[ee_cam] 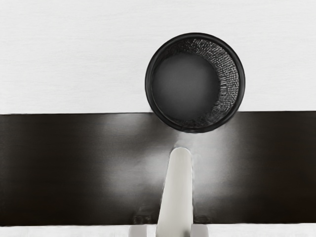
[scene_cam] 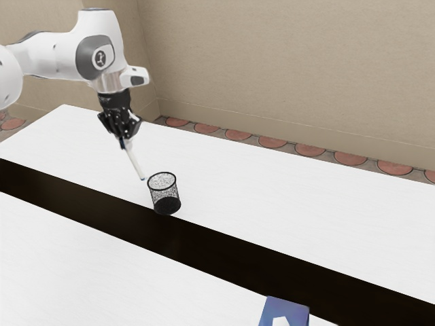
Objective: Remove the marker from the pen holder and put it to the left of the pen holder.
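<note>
Holding 1 marker (scene_cam: 135, 163) between the gripper's (scene_cam: 125, 141) 2 fingers, marker tilted in the air, outside the mesh pen holder (scene_cam: 164, 195), lower tip near its rim, holder upright on white table (scene_cam: 285, 197), at dark strip's (scene_cam: 224, 259) edge, 1 blue object (scene_cam: 291, 310) well apart

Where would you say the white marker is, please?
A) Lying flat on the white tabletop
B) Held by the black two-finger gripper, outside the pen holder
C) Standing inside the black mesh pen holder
B: the white marker hangs tilted from the black two-finger gripper, and the wrist view shows its tip outside the rim of the black mesh pen holder.
</note>
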You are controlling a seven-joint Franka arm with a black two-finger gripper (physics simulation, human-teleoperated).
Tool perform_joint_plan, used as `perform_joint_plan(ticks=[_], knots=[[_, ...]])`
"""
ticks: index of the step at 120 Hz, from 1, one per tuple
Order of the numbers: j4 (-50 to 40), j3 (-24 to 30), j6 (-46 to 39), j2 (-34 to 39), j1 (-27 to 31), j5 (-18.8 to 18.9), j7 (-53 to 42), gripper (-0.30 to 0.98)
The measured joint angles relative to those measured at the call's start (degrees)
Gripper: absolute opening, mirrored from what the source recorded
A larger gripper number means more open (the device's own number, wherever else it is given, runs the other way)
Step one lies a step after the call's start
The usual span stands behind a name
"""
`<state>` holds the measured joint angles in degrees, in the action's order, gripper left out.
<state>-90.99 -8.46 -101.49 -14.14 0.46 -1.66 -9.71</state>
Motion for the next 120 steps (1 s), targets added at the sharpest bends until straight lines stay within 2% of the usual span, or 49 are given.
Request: perform_joint_plan(ticks=[16,29,62,74,95,112,120], knots=[[1.61,-1.09,10.83,-2.12,0.08,5.72,-0.17,-0.09],[5.18,-3.01,17.38,-8.12,0.09,9.73,-0.1,-0.08],[12.34,-6.09,30.06,-20.68,0.08,14.89,-0.1,-0.08],[14.98,-6.7,32.67,-24.58,0.29,15.98,-0.14,-0.08],[28.48,-6.56,36.56,-32.62,3.53,16.61,-0.32,-0.08],[31.33,-5.81,38.03,-35.27,5.8,16.72,-0.47,-0.07],[31.52,-5.02,37.8,-35.57,6.27,16.4,-0.39,0.08]])
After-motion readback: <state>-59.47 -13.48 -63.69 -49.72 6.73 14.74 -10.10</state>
